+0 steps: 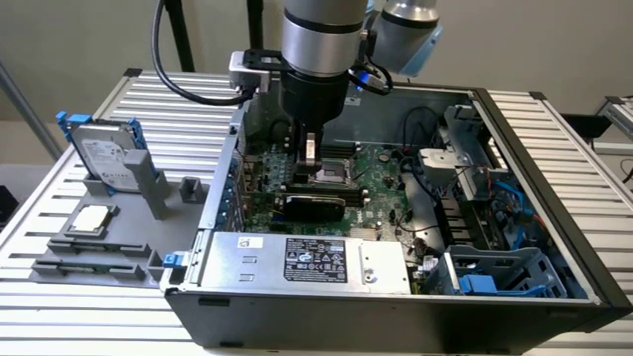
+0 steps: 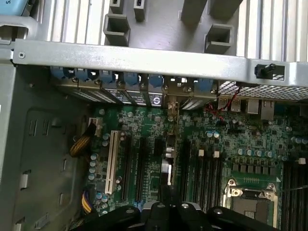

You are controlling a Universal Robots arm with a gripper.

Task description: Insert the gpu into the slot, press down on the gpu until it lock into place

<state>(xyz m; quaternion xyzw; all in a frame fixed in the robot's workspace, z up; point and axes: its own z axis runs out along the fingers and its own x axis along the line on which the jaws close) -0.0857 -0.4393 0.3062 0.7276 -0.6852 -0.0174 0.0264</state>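
Card [image 1: 308,203] is a thin black rectangle with a green circuit-board edge, sitting on edge across the green board [image 1: 381,204] inside the open computer case [image 1: 396,326], about mid-board, in front of the square silver socket [image 1: 331,174]. Gripper [image 1: 310,167] hangs just above the card with its fingers clenched together, gripping nothing as far as I can see. Can't pick out the blue slot under the card. Count: one card, one silver box [image 1: 307,259] with a label, one hard drive [image 1: 104,157] on the grey stand outside, two banks of black memory slots [image 2: 207,178].
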